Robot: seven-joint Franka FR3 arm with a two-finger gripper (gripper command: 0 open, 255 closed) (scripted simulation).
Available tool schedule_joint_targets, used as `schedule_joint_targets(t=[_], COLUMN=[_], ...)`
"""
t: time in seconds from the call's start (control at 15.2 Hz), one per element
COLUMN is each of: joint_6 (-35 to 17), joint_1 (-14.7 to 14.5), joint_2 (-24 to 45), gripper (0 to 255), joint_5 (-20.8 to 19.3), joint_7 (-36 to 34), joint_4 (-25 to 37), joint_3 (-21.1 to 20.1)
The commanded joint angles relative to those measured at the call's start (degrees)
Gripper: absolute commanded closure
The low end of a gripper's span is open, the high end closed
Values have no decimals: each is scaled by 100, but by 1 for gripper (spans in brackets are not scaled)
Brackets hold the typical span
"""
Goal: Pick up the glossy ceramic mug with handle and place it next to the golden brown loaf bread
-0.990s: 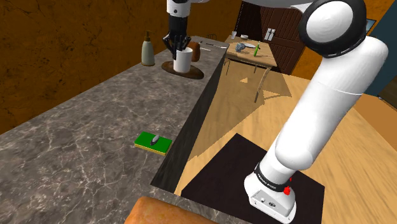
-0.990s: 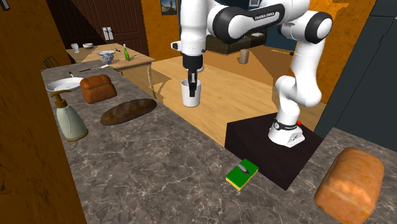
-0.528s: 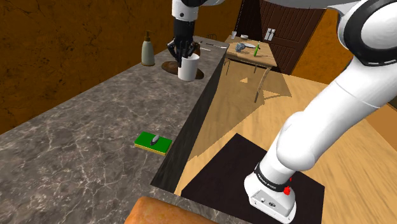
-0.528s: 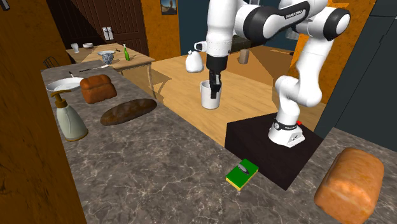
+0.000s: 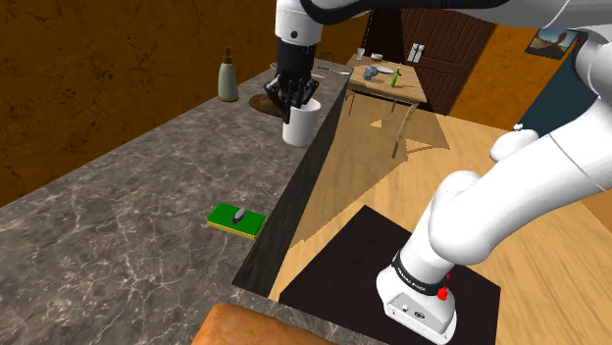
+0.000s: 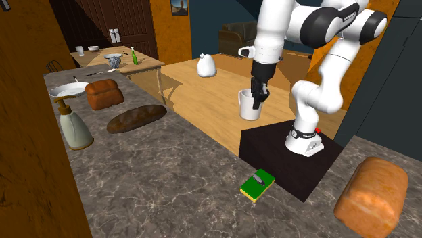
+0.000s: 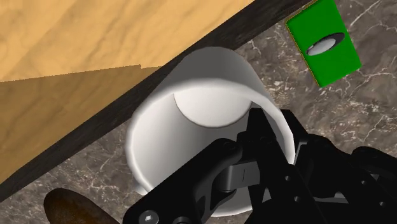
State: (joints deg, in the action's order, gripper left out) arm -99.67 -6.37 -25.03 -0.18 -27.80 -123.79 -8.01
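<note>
The white mug (image 5: pixel 300 126) hangs above the counter's edge, and my gripper (image 5: pixel 294 102) is shut on its rim from above. In the second exterior view the mug (image 6: pixel 250 107) and gripper (image 6: pixel 258 101) are past the counter's edge, over the wooden floor as seen from there. In the wrist view one finger reaches inside the mug (image 7: pixel 203 121) and one stays outside, gripper (image 7: pixel 280 137); the handle is hidden. A golden brown loaf (image 6: pixel 371 193) lies at the counter's near end, its top showing as loaf (image 5: pixel 235 330).
A green sponge (image 5: pixel 235 218) with a grey piece on it lies mid-counter near the edge. At the far end are a long dark loaf (image 6: pixel 136 117), a brown loaf (image 6: pixel 103 93), a soap bottle (image 6: pixel 73 125) and a plate (image 6: pixel 67 90). The black stand (image 6: pixel 284 154) sits beside the counter.
The gripper has carried the mug away from the dark loaf, along the counter's edge toward the sponge and the golden loaf. Its hold has not changed.
</note>
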Motion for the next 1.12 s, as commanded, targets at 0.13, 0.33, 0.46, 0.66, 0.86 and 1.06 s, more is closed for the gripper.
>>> schedule_joint_targets(t=[0.13, 0.33, 0.46, 0.66, 0.86, 1.06], joint_6=[189, 338, 448, 624, 806, 986], joint_1=[-196, -361, -480, -666, -858, -1050], joint_2=[-620, -1048, -1314, -1680, -2000, -2269], gripper=[255, 255, 255, 255, 255, 255], joint_5=[202, 389, 527, 754, 1001, 1266], joint_7=[-352, -635, -834, -1148, -1483, -1837], joint_4=[-434, -710, -861, -1037, -1152, -1208], joint_3=[-252, -466, -617, -859, -1120, -1398])
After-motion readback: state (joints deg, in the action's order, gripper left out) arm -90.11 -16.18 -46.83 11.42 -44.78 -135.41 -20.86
